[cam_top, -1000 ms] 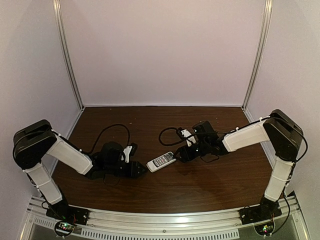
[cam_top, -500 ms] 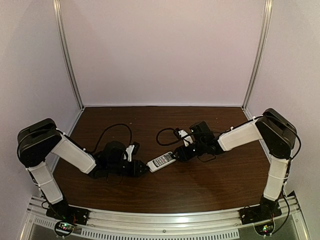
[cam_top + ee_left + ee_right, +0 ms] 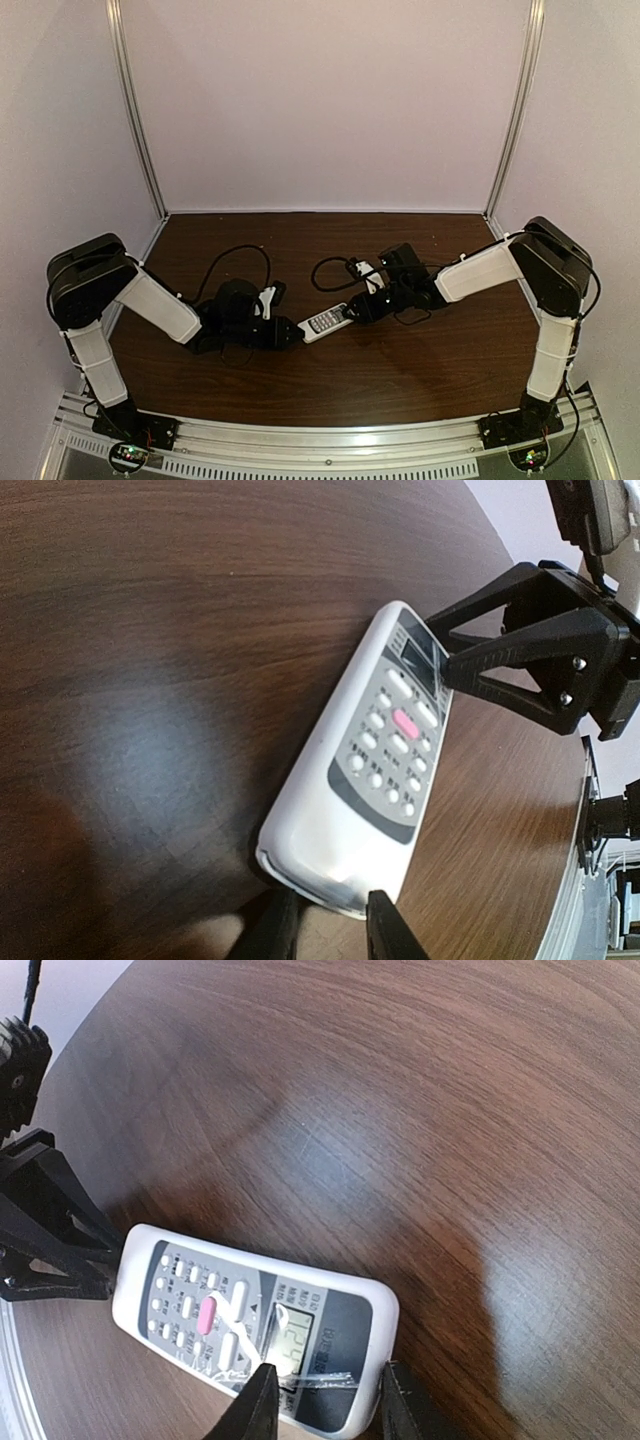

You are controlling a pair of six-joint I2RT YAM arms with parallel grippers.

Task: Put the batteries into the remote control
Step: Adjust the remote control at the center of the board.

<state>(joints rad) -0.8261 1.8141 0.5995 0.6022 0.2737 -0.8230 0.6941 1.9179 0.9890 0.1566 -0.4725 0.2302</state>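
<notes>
The remote control (image 3: pixel 326 321) lies face up on the brown table, buttons and small screen showing. It also shows in the left wrist view (image 3: pixel 375 770) and the right wrist view (image 3: pixel 250 1325). My left gripper (image 3: pixel 298 335) is at its plain lower end, jaws a little apart, with the fingertips (image 3: pixel 388 925) right at that end. My right gripper (image 3: pixel 355 308) is at the screen end, jaws a little apart. One fingertip (image 3: pixel 262 1400) is over the screen and the other is just past the end edge. Neither visibly clamps the remote. The batteries are out of view.
Black cables loop on the table behind each gripper, one on the left (image 3: pixel 225 262) and one on the right (image 3: pixel 330 270). White walls with metal corner posts enclose the table. A metal rail (image 3: pixel 330 440) runs along the near edge.
Both grippers have closed in on the remote from either end, the left one moving right and the right one moving left. The remote has shifted only slightly.
</notes>
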